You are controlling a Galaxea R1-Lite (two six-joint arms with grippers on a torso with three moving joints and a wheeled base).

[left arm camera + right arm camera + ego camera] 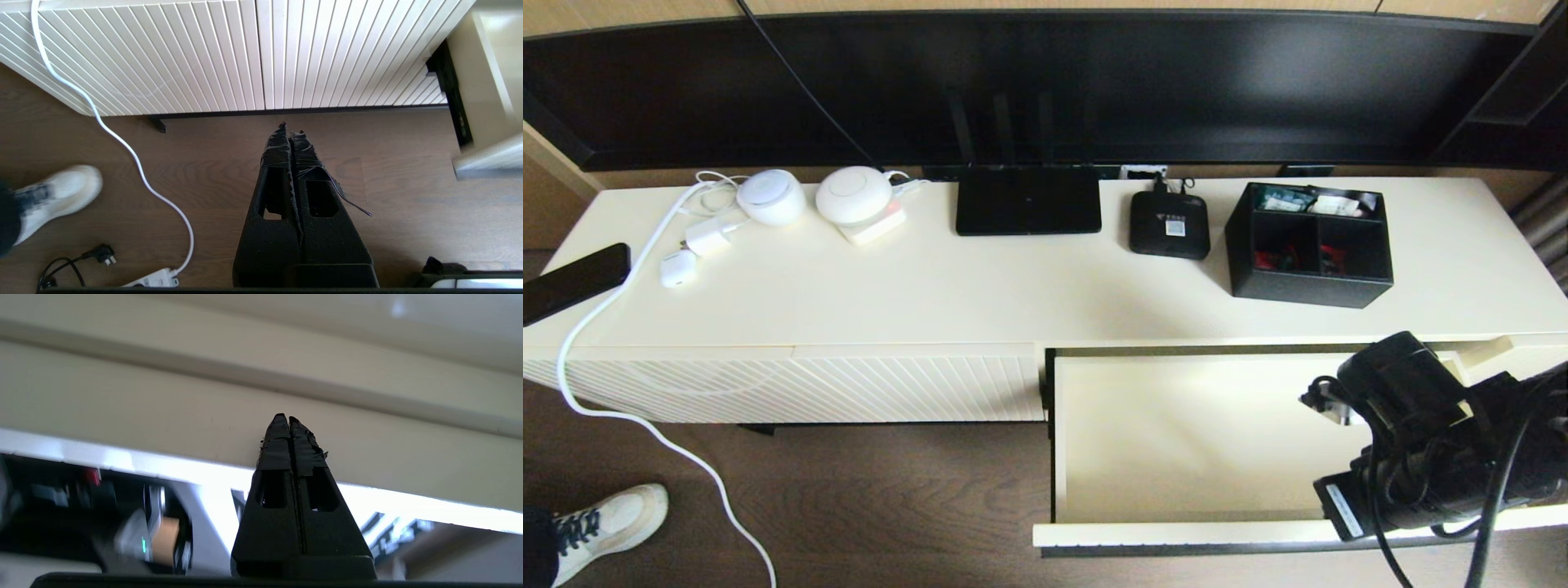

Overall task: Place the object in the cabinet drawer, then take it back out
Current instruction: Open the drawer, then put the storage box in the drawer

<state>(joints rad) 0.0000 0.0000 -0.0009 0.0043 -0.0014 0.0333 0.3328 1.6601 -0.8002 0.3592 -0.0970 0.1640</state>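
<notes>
Head view: the organizer box (1310,243) stands on the cabinet top (980,286), at its right end, just beside a small set-top box (1169,224), with a flat router (1027,200) further left. Below it the cabinet drawer (1176,433) is pulled open, interior bare. The right arm (1421,441) overhangs its right portion.

Left wrist view: left gripper (289,130) closed on nothing, above wood floor (400,196); white cable (122,143) and a shoe (57,196) nearby.

Right wrist view: right gripper (284,419) closed, empty, before a cream surface.

Right gripper (289,418): fingers pressed together, empty, arm low at the right. Left gripper (291,128): fingers closed, empty, tilted well off vertical, parked.
</notes>
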